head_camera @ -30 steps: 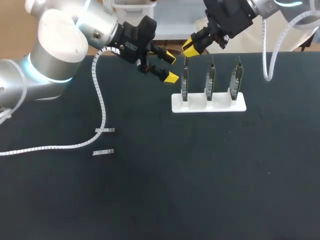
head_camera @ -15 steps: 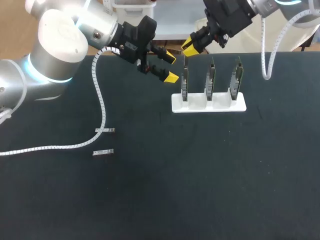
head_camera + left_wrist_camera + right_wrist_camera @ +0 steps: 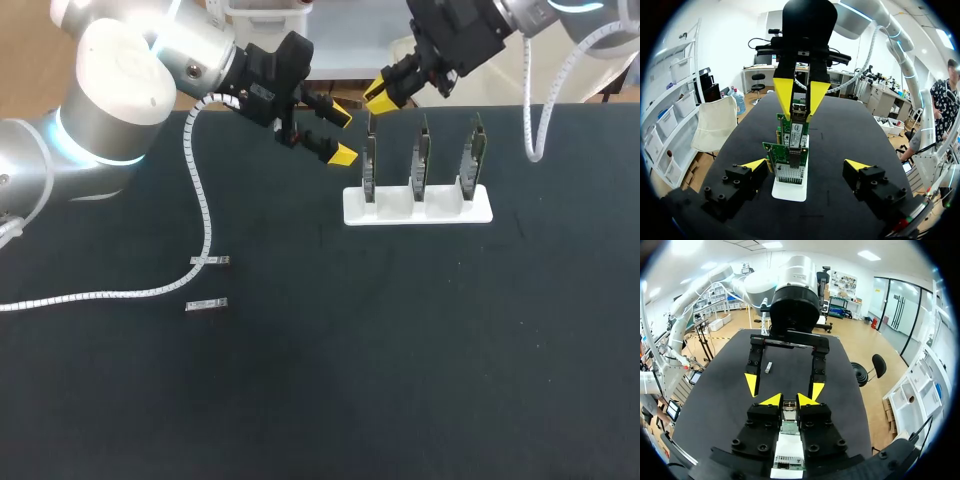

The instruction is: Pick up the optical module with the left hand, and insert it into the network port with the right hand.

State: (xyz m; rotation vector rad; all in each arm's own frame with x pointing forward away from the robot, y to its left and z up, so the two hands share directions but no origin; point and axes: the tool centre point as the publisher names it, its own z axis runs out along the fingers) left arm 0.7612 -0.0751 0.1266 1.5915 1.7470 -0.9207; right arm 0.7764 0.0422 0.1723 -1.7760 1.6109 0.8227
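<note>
A black surface [image 3: 400, 350] is seen from above. At its left lie 2 small spare modules [image 3: 209, 261], one just in front of the other, well apart from both arms. Further right, the left hand [image 3: 339, 135] hovers beside a white stand [image 3: 417, 205]. Its yellow fingers are spread wide and hold nothing, and it seems to be keeping clear so the other arm can work. The stand holds 3 green cards [image 3: 422, 160] upright in a row, likely so their ports can be reached from above. Over the leftmost card, the right hand [image 3: 381, 97] points down with its fingers pinched on the optical module [image 3: 799, 119]. It holds the module upright, lined up with the network port [image 3: 796, 160]. The handover looks done. Whether the module's tip has entered the port cannot be told.
</note>
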